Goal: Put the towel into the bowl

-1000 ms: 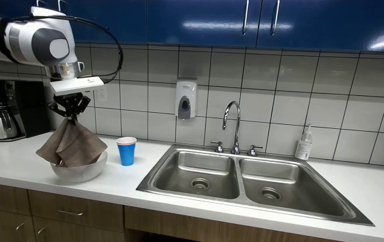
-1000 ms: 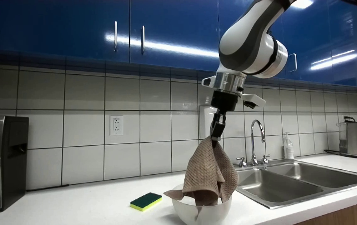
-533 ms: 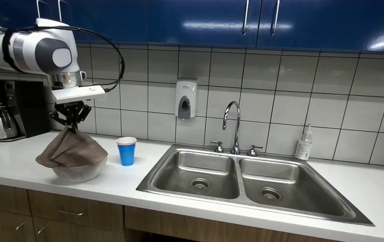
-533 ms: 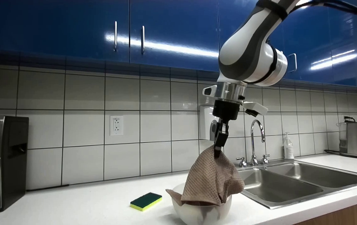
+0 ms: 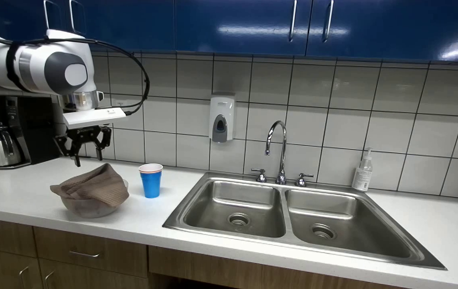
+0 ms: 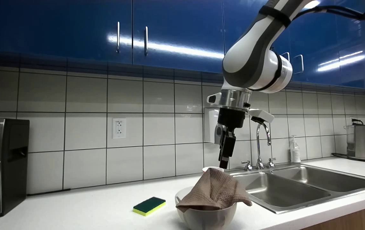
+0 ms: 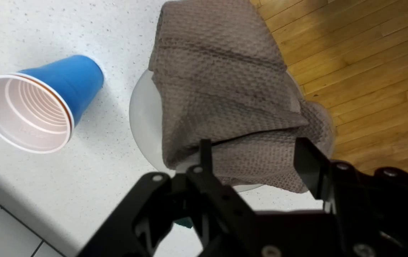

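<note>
Brown towel (image 5: 92, 185) lay loosely bunched across the mouth of the bowl (image 5: 88, 209), covering most of it; how much cloth sat below the rim could not be judged. In an exterior view a fold peaked toward 1 o'clock, with cloth overhanging the rim at 9 and 4 o'clock. Wrist view: a strip of bowl showed at the cloth's 9 o'clock, and the towel ran beyond the rim toward 12. Bowl stood upright on the white countertop (image 5: 12, 190). The end effector (image 5: 88, 161) hung at the towel's 12 o'clock, tips downward, fingers (image 7: 311, 167) spread wide, a gap visible between tips and cloth. A blue cup (image 5: 151, 184) stood upright near the bowl but apart from it, between 2 and 3 o'clock. In an exterior view a green-and-yellow sponge (image 6: 149, 206) lay flat near the bowl at 9 o'clock. Farther out at 3 o'clock: a double-basin steel sink (image 5: 290, 239), with a faucet (image 5: 283, 158) toward its 12 o'clock and a pump bottle (image 5: 362, 178) at its 2 o'clock. A wall-mounted soap dispenser (image 5: 221, 108) was at the bowl's 2 o'clock; a coffee maker (image 5: 38, 130) stood well apart, between 10 and 11.
</note>
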### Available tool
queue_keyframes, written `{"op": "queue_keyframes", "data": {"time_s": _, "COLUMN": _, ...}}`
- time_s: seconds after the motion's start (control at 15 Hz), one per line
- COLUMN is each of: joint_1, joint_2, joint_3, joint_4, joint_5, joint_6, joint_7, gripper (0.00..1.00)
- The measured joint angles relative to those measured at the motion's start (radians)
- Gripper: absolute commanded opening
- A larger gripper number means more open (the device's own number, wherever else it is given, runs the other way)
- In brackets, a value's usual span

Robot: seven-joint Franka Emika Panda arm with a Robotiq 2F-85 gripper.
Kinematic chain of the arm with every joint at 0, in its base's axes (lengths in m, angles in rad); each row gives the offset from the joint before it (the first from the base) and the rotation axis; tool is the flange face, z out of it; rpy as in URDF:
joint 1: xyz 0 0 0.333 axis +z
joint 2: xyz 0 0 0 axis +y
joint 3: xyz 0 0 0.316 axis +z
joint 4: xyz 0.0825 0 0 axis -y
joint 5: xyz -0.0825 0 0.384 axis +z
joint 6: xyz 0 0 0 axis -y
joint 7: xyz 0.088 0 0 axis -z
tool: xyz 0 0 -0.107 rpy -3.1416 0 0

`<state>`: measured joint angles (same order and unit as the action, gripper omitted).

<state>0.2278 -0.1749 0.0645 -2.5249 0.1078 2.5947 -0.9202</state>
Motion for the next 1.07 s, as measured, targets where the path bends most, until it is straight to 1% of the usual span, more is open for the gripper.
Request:
{"op": "queue_keyframes", "data": {"time_s": 0.07, "joint_1": 0.000, "joint_2": 0.000, "joint_3": 0.000, "joint_4": 0.000, "joint_5": 0.000, "joint_6": 0.000, "joint_7": 0.000, "gripper": 0.99}}
{"op": "queue_keyframes", "data": {"time_s": 0.47, "joint_1": -0.001, "joint_2": -0.001, "joint_3": 0.000, "joint_4": 0.000, "joint_5": 0.000, "joint_6": -0.010, "joint_7": 0.012, "gripper": 1.00}}
{"op": "queue_keyframes", "data": {"time_s": 0.8, "joint_1": -0.013, "joint_2": -0.030, "joint_3": 0.000, "joint_4": -0.003, "joint_5": -0.019, "joint_6": -0.109, "joint_7": 0.123, "gripper": 1.00}}
{"op": "queue_keyframes", "data": {"time_s": 1.07, "joint_1": -0.020, "joint_2": -0.093, "joint_3": -0.012, "joint_4": -0.025, "joint_5": -0.016, "joint_6": -0.190, "joint_7": 0.207, "gripper": 1.00}}
